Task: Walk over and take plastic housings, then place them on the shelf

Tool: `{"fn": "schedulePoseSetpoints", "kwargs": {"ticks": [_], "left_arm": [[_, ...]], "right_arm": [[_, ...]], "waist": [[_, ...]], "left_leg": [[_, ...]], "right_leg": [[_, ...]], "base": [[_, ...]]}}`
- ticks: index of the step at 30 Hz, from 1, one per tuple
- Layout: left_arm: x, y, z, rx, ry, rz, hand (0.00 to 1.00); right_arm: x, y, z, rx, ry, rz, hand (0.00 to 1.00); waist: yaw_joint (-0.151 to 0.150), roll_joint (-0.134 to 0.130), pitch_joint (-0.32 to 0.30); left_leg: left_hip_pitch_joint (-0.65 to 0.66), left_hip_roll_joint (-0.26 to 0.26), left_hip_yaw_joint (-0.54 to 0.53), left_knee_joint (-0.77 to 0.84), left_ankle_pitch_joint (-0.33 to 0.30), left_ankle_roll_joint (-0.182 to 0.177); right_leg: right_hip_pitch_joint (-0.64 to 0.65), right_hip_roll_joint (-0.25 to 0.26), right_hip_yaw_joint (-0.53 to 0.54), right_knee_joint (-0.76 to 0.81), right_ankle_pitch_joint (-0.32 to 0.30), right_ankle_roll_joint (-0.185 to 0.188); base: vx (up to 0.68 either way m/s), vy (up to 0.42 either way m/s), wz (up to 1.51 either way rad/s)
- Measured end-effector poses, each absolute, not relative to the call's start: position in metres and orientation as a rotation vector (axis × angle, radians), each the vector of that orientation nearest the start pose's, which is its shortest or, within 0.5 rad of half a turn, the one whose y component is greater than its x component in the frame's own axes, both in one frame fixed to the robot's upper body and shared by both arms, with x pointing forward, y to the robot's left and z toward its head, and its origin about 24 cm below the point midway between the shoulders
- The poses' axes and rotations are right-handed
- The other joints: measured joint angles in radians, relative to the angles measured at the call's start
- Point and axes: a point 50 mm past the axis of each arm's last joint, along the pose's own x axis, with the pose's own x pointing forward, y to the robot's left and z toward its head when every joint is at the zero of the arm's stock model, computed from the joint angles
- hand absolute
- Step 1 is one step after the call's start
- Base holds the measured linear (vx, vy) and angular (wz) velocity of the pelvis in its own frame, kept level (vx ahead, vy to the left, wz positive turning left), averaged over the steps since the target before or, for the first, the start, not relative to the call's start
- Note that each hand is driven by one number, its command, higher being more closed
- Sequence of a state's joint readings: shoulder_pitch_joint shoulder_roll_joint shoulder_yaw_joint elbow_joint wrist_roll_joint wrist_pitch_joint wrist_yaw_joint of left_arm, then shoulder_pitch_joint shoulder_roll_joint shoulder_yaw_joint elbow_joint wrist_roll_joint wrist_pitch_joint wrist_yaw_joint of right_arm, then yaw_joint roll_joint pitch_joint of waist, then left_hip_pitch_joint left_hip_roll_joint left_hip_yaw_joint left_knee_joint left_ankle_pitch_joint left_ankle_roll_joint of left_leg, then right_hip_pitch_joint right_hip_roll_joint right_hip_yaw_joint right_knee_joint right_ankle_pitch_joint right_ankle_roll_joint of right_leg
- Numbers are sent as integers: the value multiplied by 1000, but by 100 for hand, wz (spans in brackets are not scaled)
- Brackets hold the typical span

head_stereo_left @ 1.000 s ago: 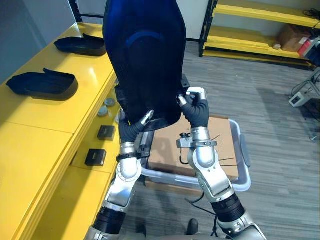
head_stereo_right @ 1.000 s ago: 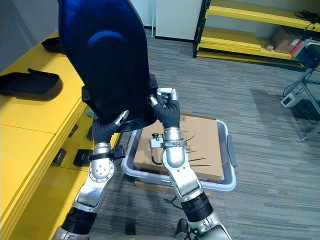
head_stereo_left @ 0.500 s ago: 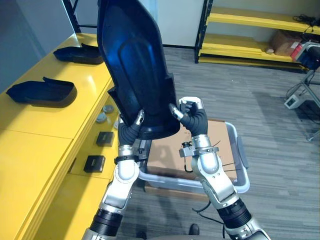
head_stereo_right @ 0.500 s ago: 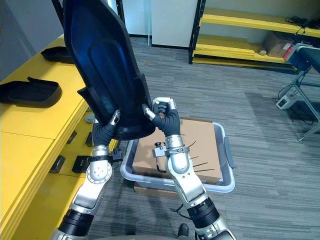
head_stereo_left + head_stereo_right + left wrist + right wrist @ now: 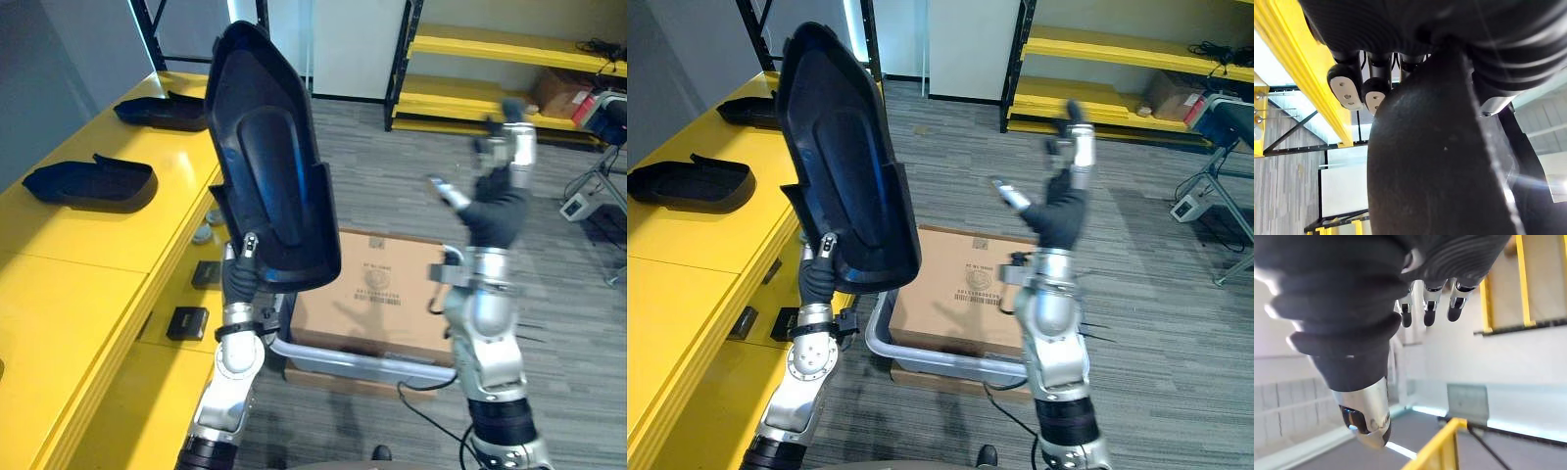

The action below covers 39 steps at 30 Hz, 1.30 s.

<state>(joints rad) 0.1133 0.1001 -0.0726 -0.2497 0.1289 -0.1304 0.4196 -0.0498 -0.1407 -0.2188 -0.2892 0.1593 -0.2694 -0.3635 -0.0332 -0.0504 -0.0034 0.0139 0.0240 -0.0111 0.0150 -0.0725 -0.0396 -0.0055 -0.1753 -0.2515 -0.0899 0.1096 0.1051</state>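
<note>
A large dark blue plastic housing (image 5: 269, 166) stands upright in the air beside the yellow shelf (image 5: 69, 255). My left hand (image 5: 240, 276) grips its lower edge from below, fingers (image 5: 1347, 88) curled round the housing's rim (image 5: 1435, 171). My right hand (image 5: 495, 208) is raised well to the right of the housing, apart from it, fingers (image 5: 1427, 308) straight and spread, holding nothing. Two more dark housings lie flat on the shelf top, one near (image 5: 93, 181) and one farther back (image 5: 162, 110).
A cardboard box (image 5: 377, 289) sits in a grey tote (image 5: 343, 357) on the floor below my arms. Small black blocks (image 5: 186, 321) and round parts (image 5: 201, 233) lie on the shelf's lower ledge. Yellow racking (image 5: 490, 59) stands at the back right.
My right hand has let go of the housing, opened and swung up to the right. The housing now rests in my left hand alone, turned more upright.
</note>
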Motion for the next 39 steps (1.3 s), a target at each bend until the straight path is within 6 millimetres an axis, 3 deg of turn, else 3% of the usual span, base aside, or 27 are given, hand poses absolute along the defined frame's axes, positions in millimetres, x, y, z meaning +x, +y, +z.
{"fn": "schedulePoseSetpoints", "kwargs": {"ticks": [3, 5, 6, 8, 9, 11, 16, 19, 23, 28, 29, 31, 32, 34, 35, 37, 38, 39], "left_arm": [[218, 176, 91, 159, -321, 376, 100], [213, 177, 94, 153, -335, 378, 100], [212, 177, 95, 151, -338, 378, 100], [207, 177, 97, 143, -353, 361, 100], [206, 176, 97, 143, -357, 357, 100], [202, 176, 95, 133, -352, 336, 100], [201, 173, 92, 100, -332, 309, 100], [197, 173, 86, 92, -303, 313, 100], [196, 167, 85, 83, -297, 282, 100], [193, 146, 98, -4, -345, 210, 100], [191, 143, 103, -25, -363, 203, 100], [190, 139, 107, -44, -383, 194, 100], [190, 137, 107, -58, -382, 190, 100], [191, 130, 110, -75, -393, 166, 100], [192, 127, 115, -82, -418, 149, 100], [197, 121, 124, -98, -460, 115, 100], [199, 117, 127, -108, -474, 98, 100], [201, 108, 134, -126, -504, 60, 100]], "right_arm": [[227, -254, 105, 22, -423, -586, 0], [214, -275, 47, 5, -148, -650, 0], [210, -279, 31, 11, -73, -667, 0], [184, -290, -28, 49, 208, -715, 0], [175, -290, -42, 65, 275, -722, 0], [141, -280, -90, 136, 523, -735, 0], [87, -246, -140, 242, 843, -718, 0], [72, -233, -150, 248, 935, -685, 0], [74, -219, -154, 227, 970, -621, 0], [93, -200, -152, 169, 950, -495, 0], [100, -196, -149, 165, 926, -471, 0], [113, -194, -142, 150, 866, -450, 0], [119, -193, -138, 135, 839, -435, 0], [125, -190, -136, 131, 821, -416, 0], [129, -185, -133, 133, 803, -395, 0], [136, -179, -128, 143, 769, -378, 0], [137, -179, -127, 141, 761, -377, 0], [136, -179, -126, 138, 759, -377, 0]], "waist": [[-8, 0, 0], [-8, 1, 1], [-8, 2, 1], [-8, 11, 1], [-7, 13, 2], [-5, 26, 2], [-5, 35, 4], [-4, 37, 6], [16, 26, 30], [57, 17, 101], [63, 14, 104], [79, 9, 115], [82, 7, 120], [81, 2, 121], [92, -6, 123], [120, -16, 123], [118, -15, 122], [110, -13, 121]], "left_leg": [[0, 0, 0, -1, -1, 0], [-3, 0, -1, -1, -2, 0], [-4, 0, -2, -1, -2, 1], [-12, -1, -14, 1, -3, 1], [-15, -1, -16, 3, -3, 1], [-20, 0, -23, 5, -2, 1], [-38, 0, -44, 20, -5, 0], [-40, 1, -55, 27, -8, 0], [-61, -1, -104, 59, -10, -2], [-201, -46, -312, 166, -13, -12], [-248, -34, -282, 171, -12, 2], [-288, 21, -95, 166, 10, 49], [-302, 61, 58, 187, 43, 77], [-300, 76, 257, 214, 58, 56], [-300, 62, 331, 216, 49, 71], [-302, 6, 316, 243, 10, 104], [-299, -15, 296, 250, -1, 113], [-280, -57, 254, 254, -24, 130]], "right_leg": [[0, 0, 0, -1, -1, 1], [-1, 0, -1, -1, -1, 2], [-2, 0, -2, -1, -2, 2], [-2, -2, -15, -1, -5, 3], [-2, -2, -18, -1, -5, 3], [-1, -1, -26, -1, -7, 3], [2, -2, -45, 8, -18, 5], [3, -3, -52, 32, -35, 6], [10, -9, -101, 71, -64, 8], [16, -54, -349, 210, -156, 16], [19, -69, -422, 220, -167, 19], [44, -92, -527, 234, -175, 26], [77, -111, -591, 245, -178, 30], [124, -143, -675, 260, -176, 34], [149, -161, -718, 272, -174, 39], [178, -227, -757, 343, -171, 40], [190, -257, -767, 387, -171, 39], [209, -322, -756, 501, -150, -3]], "base": [[0, 0, 0], [0, 0, 0], [-21, -12, 4], [-20, -15, 14], [-7, -13, 16], [-4, -14, 10], [-27, -14, 12], [-24, -10, 13], [-30, -19, 44], [-58, -30, 146], [-42, 14, 177], [-4, 57, 171], [69, 99, 135], [128, 192, 150], [164, 259, 125], [156, 254, 91], [185, 269, 118], [184, 227, 110]]}}
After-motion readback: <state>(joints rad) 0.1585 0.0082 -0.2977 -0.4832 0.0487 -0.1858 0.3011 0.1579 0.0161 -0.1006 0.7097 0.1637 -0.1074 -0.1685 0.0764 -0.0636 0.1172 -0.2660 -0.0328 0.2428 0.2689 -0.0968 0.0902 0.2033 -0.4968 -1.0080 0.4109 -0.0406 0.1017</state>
